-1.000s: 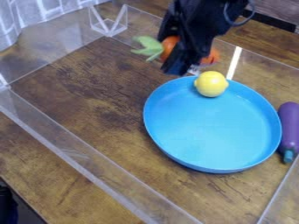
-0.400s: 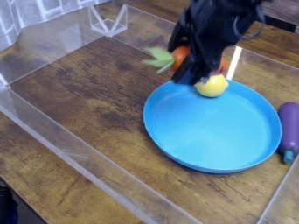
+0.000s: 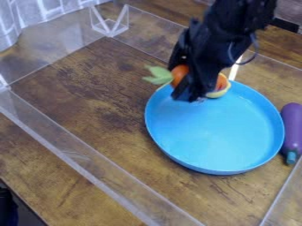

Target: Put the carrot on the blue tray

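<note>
Carrot (image 3: 179, 77) is grasped in the gripper (image 3: 189, 84), held at the upper left rim of the blue tray (image 3: 218, 132), leafy top pointing left. Eggplant (image 3: 290, 131) is seen at right edge on the worktop (image 3: 83, 97).

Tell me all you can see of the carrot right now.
The carrot is a small orange toy with a pale green leafy top that sticks out to the left. Only part of its body shows; the dark gripper covers the rest and seems to hold it. It hangs tilted over the far rim of the blue tray, close to a yellow fruit. Whether it touches tray or fruit is unclear.
</note>
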`<action>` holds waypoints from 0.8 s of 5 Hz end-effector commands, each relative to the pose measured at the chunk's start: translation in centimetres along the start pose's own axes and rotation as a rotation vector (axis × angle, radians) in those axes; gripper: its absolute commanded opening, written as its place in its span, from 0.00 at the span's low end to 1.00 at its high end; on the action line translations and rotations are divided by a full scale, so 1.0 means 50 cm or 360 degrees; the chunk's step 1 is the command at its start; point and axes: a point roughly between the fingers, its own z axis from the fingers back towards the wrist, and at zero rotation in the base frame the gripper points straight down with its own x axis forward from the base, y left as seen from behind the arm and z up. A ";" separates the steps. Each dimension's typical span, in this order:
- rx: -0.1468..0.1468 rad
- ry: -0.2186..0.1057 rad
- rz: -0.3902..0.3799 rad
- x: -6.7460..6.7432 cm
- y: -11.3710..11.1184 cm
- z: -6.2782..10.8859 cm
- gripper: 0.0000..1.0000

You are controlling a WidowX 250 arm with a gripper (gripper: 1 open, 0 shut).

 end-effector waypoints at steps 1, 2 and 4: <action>0.0082 -0.0107 -0.0053 0.030 0.013 0.066 0.00; 0.0080 -0.0109 -0.0051 0.043 -0.007 0.062 0.00; 0.0058 -0.0124 -0.0059 0.074 -0.037 0.022 1.00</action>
